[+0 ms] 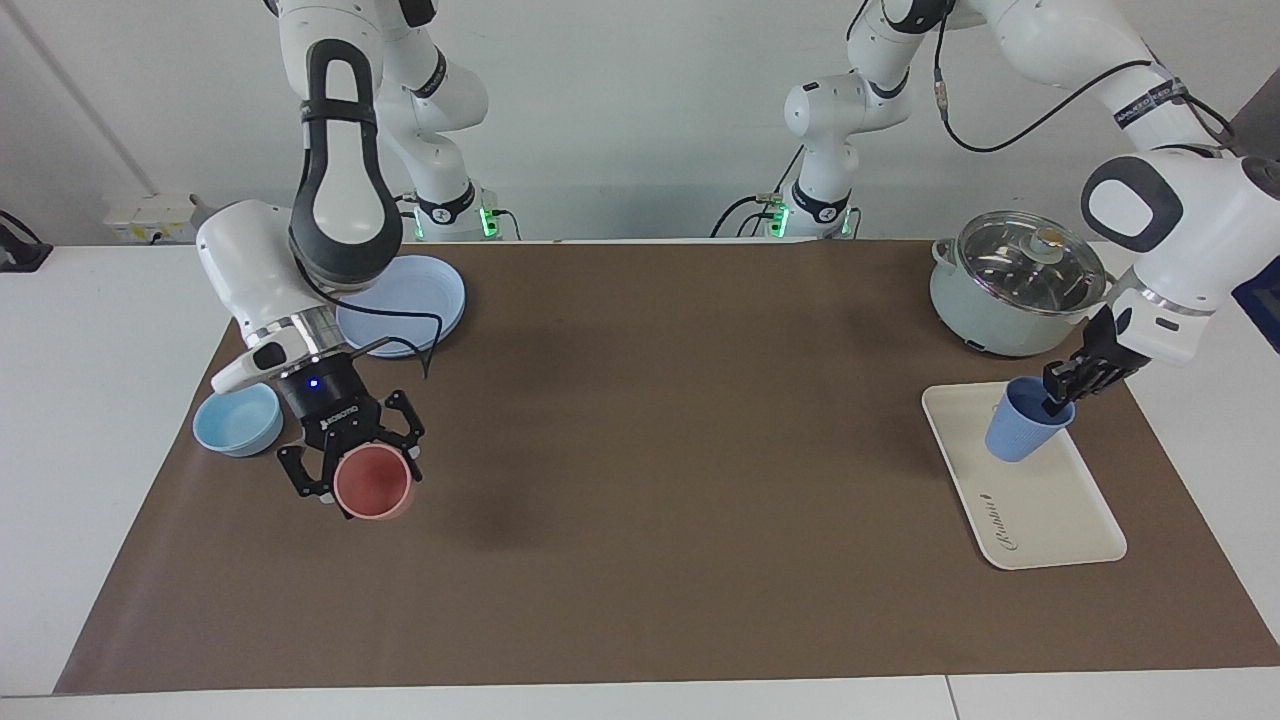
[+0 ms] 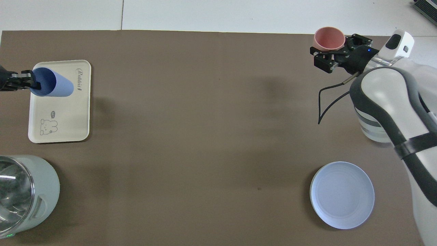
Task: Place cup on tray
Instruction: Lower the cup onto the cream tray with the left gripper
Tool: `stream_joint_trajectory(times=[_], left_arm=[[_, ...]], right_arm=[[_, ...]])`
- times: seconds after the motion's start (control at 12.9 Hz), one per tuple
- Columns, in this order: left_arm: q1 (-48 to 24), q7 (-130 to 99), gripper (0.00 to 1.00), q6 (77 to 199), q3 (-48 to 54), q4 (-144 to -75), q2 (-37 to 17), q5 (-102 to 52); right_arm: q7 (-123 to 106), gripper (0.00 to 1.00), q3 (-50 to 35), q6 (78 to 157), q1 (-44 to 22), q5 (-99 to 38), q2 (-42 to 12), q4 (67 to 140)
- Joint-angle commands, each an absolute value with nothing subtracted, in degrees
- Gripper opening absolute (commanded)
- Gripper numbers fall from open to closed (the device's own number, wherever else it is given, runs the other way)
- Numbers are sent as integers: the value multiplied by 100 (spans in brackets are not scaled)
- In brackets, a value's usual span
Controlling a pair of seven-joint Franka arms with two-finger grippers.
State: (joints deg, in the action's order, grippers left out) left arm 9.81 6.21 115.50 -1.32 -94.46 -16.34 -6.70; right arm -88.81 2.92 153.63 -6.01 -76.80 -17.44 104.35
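Note:
The periwinkle-blue cup point(image 1: 1026, 432) hangs tilted in my left gripper point(image 1: 1060, 392), which is shut on its rim. The cup is low over the cream-white tray point(image 1: 1045, 515), about the tray's middle. I cannot tell whether its base touches the tray. In the overhead view the cup point(image 2: 56, 87) lies over the tray point(image 2: 65, 118) near the script lettering, with the left gripper point(image 2: 31, 82) at the cup's mouth. My right gripper point(image 1: 355, 472) is shut on a salmon-pink cup point(image 1: 372, 484) and holds it well above the mat; the pink cup also shows in the overhead view point(image 2: 329, 38).
A pale green pot with a glass lid point(image 1: 1020, 285) stands beside the tray, nearer to the robots. A round blue plate point(image 1: 405, 290) and a low light-blue bowl point(image 1: 237, 418) lie toward the right arm's end. A brown mat point(image 1: 660, 450) covers the table.

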Motion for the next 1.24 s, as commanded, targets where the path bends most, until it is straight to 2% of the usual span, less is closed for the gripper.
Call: stream_joint_trajectory(times=[0.0, 0.31, 0.46, 0.77, 0.93, 1.0, 1.08, 1.16], left_arm=[[1300, 738, 0, 11786, -44, -9326, -2038, -378], [1643, 1045, 0, 11777, -35, -9299, -2302, -764], [1644, 1055, 0, 11786, -35, -9299, -2320, -843], [1635, 1037, 1, 11515, -44, -9106, -2347, -1371], [1617, 1028, 38, 11531, -53, -9070, -2373, -1362], [1617, 1028, 62, 11557, -53, -9070, -2373, -1354], [1600, 1020, 71, 11592, -53, -9070, -2373, -1354], [1591, 1011, 72, 11610, -53, -9070, -2373, -1354]], right_arm=[[-10358, 0, 237, 14558, -133, -8769, -1932, 10389], [-11632, 0, 229, 13704, 395, -9655, -2485, 10380], [-12337, 0, 229, 13632, 361, -10325, -2680, 10389], [-12638, 0, 237, 13316, 439, -10389, -2874, 10458], [-12927, 0, 237, 13228, 457, -10511, -2822, 10712], [-13094, 0, 237, 13236, 457, -10547, -2795, 10827], [-13235, 0, 246, 13245, 457, -10547, -2778, 10906], [-13341, 10, 246, 13245, 466, -10547, -2769, 10942]])
